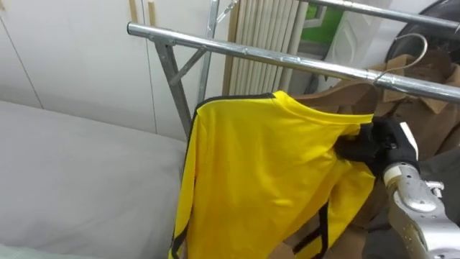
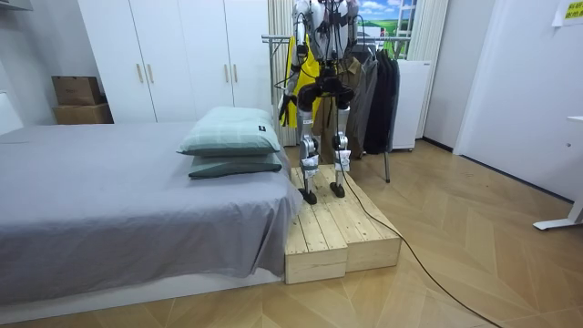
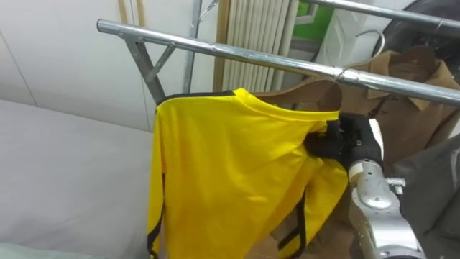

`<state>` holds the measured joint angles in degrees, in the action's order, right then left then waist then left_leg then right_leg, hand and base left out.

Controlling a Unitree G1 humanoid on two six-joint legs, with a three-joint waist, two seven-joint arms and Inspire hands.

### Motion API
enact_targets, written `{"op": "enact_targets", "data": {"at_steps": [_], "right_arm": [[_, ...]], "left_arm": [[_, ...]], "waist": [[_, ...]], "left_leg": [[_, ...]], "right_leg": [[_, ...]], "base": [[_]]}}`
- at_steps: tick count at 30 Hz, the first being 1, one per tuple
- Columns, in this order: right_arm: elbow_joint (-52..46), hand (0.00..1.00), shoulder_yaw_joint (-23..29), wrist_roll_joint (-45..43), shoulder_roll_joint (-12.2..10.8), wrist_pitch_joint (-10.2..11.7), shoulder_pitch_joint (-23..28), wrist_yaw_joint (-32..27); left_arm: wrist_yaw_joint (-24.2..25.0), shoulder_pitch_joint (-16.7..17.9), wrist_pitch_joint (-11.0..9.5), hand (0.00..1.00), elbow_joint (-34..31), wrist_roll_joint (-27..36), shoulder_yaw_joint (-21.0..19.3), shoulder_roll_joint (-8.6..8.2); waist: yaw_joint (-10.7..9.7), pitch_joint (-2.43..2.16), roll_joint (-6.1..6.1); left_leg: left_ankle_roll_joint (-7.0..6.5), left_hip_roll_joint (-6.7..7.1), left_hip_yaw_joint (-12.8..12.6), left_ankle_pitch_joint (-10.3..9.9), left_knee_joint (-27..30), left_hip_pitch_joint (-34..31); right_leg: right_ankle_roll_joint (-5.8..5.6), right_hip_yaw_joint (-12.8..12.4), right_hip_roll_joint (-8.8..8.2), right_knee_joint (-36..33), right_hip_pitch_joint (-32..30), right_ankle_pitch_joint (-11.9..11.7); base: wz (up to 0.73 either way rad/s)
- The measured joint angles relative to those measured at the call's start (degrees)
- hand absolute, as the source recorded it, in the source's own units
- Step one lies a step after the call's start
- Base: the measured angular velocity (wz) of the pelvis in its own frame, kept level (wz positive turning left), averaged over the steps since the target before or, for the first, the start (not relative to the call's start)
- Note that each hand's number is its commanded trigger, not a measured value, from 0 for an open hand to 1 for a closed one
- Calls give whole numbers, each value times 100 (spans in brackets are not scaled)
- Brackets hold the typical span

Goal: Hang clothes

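A yellow shirt [image 1: 266,173] with black trim hangs from a wooden hanger just under the metal clothes rail [image 1: 287,59]. The hanger's wire hook [image 1: 402,54] rises at the rail; I cannot tell whether it rests on the rail. My right hand [image 1: 381,147] comes in from the lower right, its dark fingers curled round the shirt's right shoulder and the hanger end. In the room view I stand on a wooden platform [image 2: 342,232] facing the rack, with the yellow shirt [image 2: 305,55] raised in front of me.
A brown garment [image 1: 424,108] hangs on the rail behind the shirt, a grey one [image 1: 445,173] at the far right. The rack's slanted upright [image 1: 172,79] stands left of the shirt. The bed [image 1: 72,180] lies low on the left, white wardrobes [image 2: 182,55] behind.
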<state>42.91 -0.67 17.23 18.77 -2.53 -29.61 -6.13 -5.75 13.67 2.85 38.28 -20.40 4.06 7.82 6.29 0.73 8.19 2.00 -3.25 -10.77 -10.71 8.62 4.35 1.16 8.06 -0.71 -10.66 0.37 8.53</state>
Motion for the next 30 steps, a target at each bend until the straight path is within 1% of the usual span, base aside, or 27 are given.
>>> {"op": "enact_targets", "data": {"at_steps": [1, 3, 4, 6, 7, 8, 9, 11, 12, 13, 15, 18, 20, 23, 25, 27, 30], "right_arm": [[70, 100, -25, 25, 0, -20, -9, 61], [271, 100, -61, 22, -1, -134, -26, 331], [339, 100, -69, -1, -1, -134, -41, 398], [516, 100, -89, -88, 1, -191, -103, 594], [719, 100, -144, -117, 6, -239, -217, 713], [1057, 100, -292, -125, 39, -262, -415, 827], [1222, 100, -346, -132, 73, -268, -509, 888], [1662, 100, -491, -163, 207, -335, -778, 1023], [1742, 100, -491, -180, 221, -341, -831, 1040], [1785, 100, -490, -185, 256, -369, -880, 1068], [1793, 100, -490, -182, 353, -381, -915, 1146], [1793, 100, -489, -186, 456, -393, -915, 1249], [1794, 100, -489, -195, 530, -410, -914, 1369], [1859, 100, -489, -266, 644, -454, -916, 1536], [1978, 100, -489, -292, 675, -462, -921, 1631], [2119, 100, -490, -326, 678, -504, -921, 1754], [2320, 100, -489, -326, 680, -511, -922, 1790]], "left_arm": [[0, 0, 10, 0, -11, 0, 1, 1], [12, -15, 25, 0, -19, -7, 2, 3], [21, -15, 36, 0, -19, -9, 1, 6], [69, 0, 86, 0, -70, -2, 0, 34], [120, 22, 94, 0, -129, -2, 9, 79], [140, 39, 94, 0, -175, 2, 18, 117], [146, 28, 94, 0, -185, 5, 18, 125], [148, 2, 94, 0, -193, 14, 17, 145], [150, 8, 95, 0, -194, 15, 18, 154], [154, 18, 100, 0, -194, 24, 17, 178], [154, 22, 106, 0, -194, 71, 10, 209], [153, 32, 117, 0, -190, 69, 6, 220], [150, 34, 121, 0, -181, 67, -4, 247], [150, 78, 125, 0, -191, 61, -6, 303], [150, 94, 143, 0, -192, 60, -6, 336], [150, 89, 144, 0, -193, 59, -2, 357], [153, 82, 143, 0, -197, 59, 9, 397]], "waist": [[11, 0, 13], [36, -1, 62], [38, -2, 75], [36, 3, 123], [43, 3, 162], [36, 3, 196], [37, 4, 213], [51, 8, 275], [51, 13, 287], [52, 27, 314], [55, 43, 348], [45, 45, 351], [45, 47, 356], [46, 45, 358], [61, 43, 360], [93, 39, 367], [138, 35, 387]], "left_leg": [[0, 0, 0, 0, 0, -5], [0, 0, 1, 0, -4, -23], [0, 1, 3, 0, -4, -26], [0, 2, 8, 0, -4, -26], [0, 1, 9, 0, -4, -19], [0, 0, 11, 0, -4, -9], [0, 0, 12, 0, -4, -10], [0, 1, 13, 0, -9, 0], [0, 1, 12, 0, -9, 11], [0, 1, 12, 0, -9, 36], [0, -1, 13, 0, -7, 43], [0, 1, 47, -1, -4, 41], [0, -1, 97, -1, 0, 33], [0, 0, 162, -1, 8, 18], [1, 1, 185, -1, 11, 14], [1, 7, 203, -1, 22, 4], [1, 7, 205, -1, 30, 4]], "right_leg": [[0, 0, 0, 0, 5, 0], [0, 4, 0, -4, -12, 0], [0, 4, 0, -4, -16, 0], [0, 5, -2, -3, -17, 0], [0, 7, -2, -4, -8, 0], [0, 15, -2, -3, 0, 0], [1, 17, -2, -2, 0, 0], [1, 19, -3, -2, 6, -1], [1, 20, -3, -2, 16, -1], [1, 21, -3, 2, 40, 0], [1, 59, -6, 6, 38, 0], [1, 173, -17, 5, 48, -1], [3, 351, -31, 5, 56, -2], [5, 385, -30, 4, 57, -3], [5, 401, -33, 2, 59, -3], [6, 424, -42, -2, 57, -3], [8, 477, -50, -4, 58, -5]], "base": [[0], [0], [0], [0], [-3], [-3], [0], [0], [0], [0], [2], [6], [9], [8], [4], [2], [0]]}}
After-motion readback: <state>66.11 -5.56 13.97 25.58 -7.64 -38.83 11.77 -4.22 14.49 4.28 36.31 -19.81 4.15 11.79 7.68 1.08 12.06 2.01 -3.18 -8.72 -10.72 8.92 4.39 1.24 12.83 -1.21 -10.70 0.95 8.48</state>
